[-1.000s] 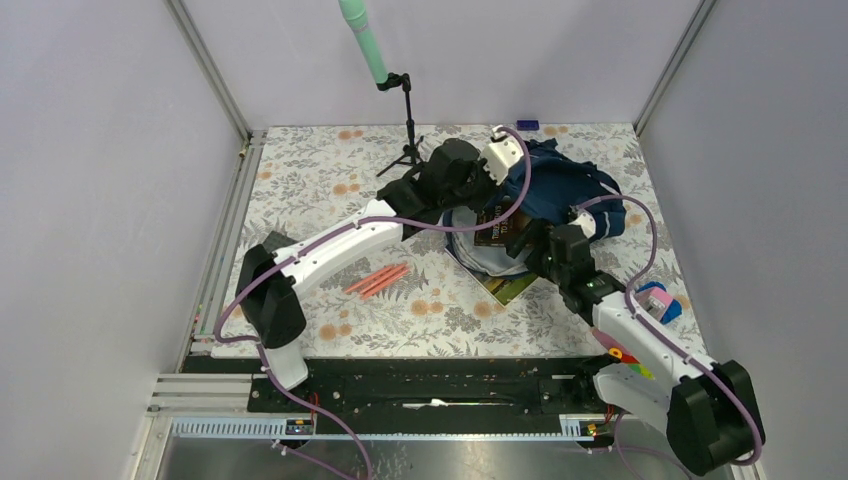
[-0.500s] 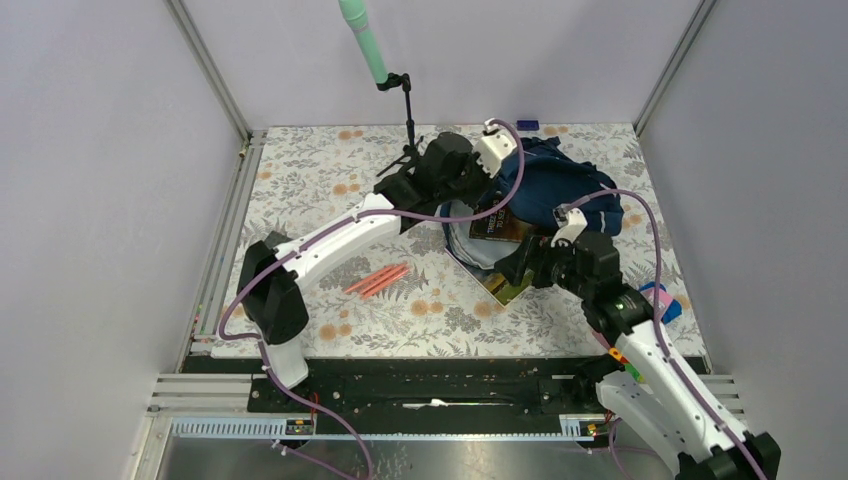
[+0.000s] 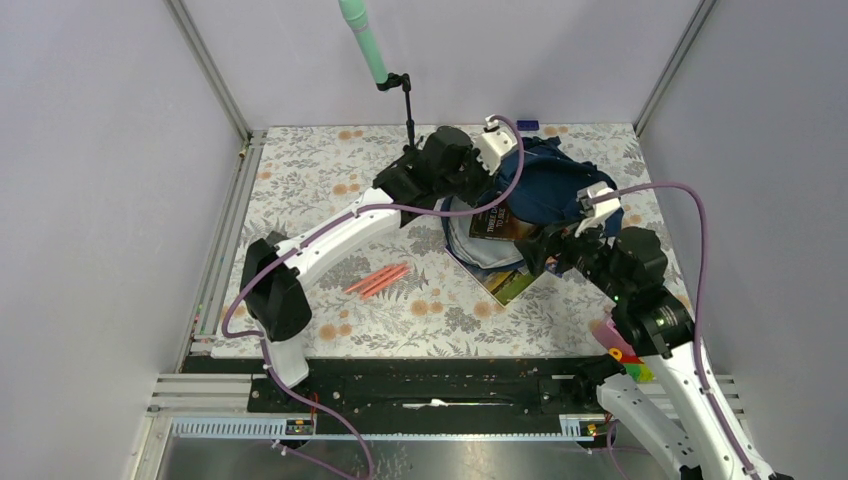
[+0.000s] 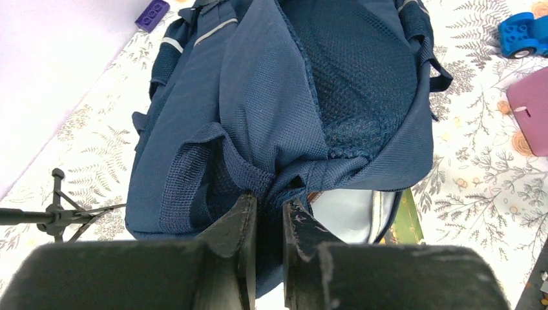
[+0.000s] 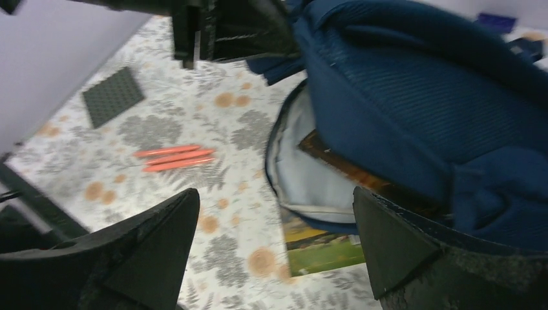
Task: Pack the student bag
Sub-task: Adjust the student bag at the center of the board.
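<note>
The student bag (image 3: 556, 188) is a navy blue backpack lying at the back right of the floral table. My left gripper (image 4: 268, 197) is shut on a fold of blue fabric at the rim of the bag's mouth (image 4: 284, 177) and holds it up. The mouth shows a pale grey lining (image 5: 304, 181) with a dark brown book (image 3: 494, 225) inside. A green book (image 5: 320, 248) sticks out from under the bag's front edge. My right gripper (image 5: 274, 194) hovers open just in front of the mouth with nothing between its fingers.
Orange-red pens (image 3: 378, 280) lie left of the bag. A microphone tripod (image 3: 408, 130) stands behind the left arm. A purple brick (image 4: 152, 13) sits by the back wall. A blue toy (image 4: 520, 35) and a pink box (image 4: 530, 110) lie right of the bag. A grey baseplate (image 5: 113, 97) lies farther left.
My right arm has risen, its open gripper still just in front of the bag's mouth. The left gripper has kept its hold and shifted slightly toward the back.
</note>
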Controlling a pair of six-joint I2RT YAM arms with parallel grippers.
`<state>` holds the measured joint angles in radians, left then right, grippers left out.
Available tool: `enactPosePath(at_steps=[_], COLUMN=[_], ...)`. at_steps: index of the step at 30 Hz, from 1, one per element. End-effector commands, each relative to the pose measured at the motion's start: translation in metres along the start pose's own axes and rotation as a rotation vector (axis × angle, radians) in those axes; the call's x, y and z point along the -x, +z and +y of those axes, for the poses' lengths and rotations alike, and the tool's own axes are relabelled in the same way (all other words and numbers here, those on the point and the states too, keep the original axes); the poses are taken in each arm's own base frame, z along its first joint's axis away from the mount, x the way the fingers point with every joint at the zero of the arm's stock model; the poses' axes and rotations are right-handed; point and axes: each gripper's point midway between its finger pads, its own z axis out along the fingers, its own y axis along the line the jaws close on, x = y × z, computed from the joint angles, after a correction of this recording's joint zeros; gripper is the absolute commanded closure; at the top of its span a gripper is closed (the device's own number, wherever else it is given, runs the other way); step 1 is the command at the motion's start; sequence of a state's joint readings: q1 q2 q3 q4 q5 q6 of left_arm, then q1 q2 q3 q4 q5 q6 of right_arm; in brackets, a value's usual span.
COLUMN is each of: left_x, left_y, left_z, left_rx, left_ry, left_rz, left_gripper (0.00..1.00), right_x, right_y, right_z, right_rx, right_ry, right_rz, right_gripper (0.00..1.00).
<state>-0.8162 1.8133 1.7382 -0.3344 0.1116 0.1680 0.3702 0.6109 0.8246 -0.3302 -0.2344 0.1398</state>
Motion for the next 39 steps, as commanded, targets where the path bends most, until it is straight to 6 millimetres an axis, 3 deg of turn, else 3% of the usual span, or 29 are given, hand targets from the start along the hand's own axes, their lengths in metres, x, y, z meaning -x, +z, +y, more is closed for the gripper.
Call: enactPosePath(at_steps=[1,7,16,19,20,21,22,24,25,27,29,31,34,39], left_x=[0.055,0.054,0.054,0.060,0.064,0.067,0.071,0.077,0.078,0.082,0.084,0.078,0.051,-0.030], left_y=[-0.018,-0.018,-0.023,-0.027,-0.029,-0.032,-0.035,-0.044,-0.048,-0.062,-0.083,-0.098,-0.108,-0.089], left_z=[-0.005,-0.007,-0.012,-0.012,-0.012,-0.012,-0.013,-0.013,-0.012,-0.007,-0.003,-0.003,-0.005,0.005], left_rx=[-0.059,-0.072,-0.096,-0.087,-0.087,-0.090,-0.092,-0.086,-0.074,-0.035,0.012,0.037,0.058,0.171], left_ry=[0.020,0.009,0.010,0.002,0.001,-0.002,-0.002,-0.003,-0.006,-0.019,-0.045,-0.079,-0.131,-0.285], left_rz=[-0.168,-0.164,-0.166,-0.190,-0.206,-0.220,-0.237,-0.266,-0.282,-0.327,-0.392,-0.455,-0.465,-0.287], left_gripper=[1.00,1.00,1.00,0.98,0.94,0.83,0.68,0.31,0.19,0.03,0.01,0.01,0.01,0.01], right_x=[0.021,0.032,0.042,0.051,0.053,0.055,0.061,0.073,0.080,0.097,0.109,0.120,0.136,0.148], right_y=[0.017,0.052,0.086,0.093,0.095,0.096,0.095,0.091,0.087,0.079,0.075,0.072,0.072,0.079], right_z=[-0.032,-0.047,-0.101,-0.102,-0.102,-0.103,-0.106,-0.119,-0.127,-0.137,-0.144,-0.151,-0.159,-0.159], right_rx=[-0.126,-0.143,-0.371,-0.379,-0.378,-0.386,-0.416,-0.512,-0.567,-0.658,-0.714,-0.762,-0.805,-0.802], right_ry=[-0.197,-0.323,-0.494,-0.483,-0.478,-0.472,-0.459,-0.431,-0.424,-0.390,-0.347,-0.302,-0.261,-0.237], right_rz=[-0.027,-0.048,-0.035,-0.082,-0.087,-0.089,-0.100,-0.124,-0.136,-0.168,-0.192,-0.212,-0.226,-0.246], right_gripper=[0.06,0.06,0.05,0.22,0.30,0.45,0.68,0.95,1.00,1.00,1.00,1.00,1.00,1.00])
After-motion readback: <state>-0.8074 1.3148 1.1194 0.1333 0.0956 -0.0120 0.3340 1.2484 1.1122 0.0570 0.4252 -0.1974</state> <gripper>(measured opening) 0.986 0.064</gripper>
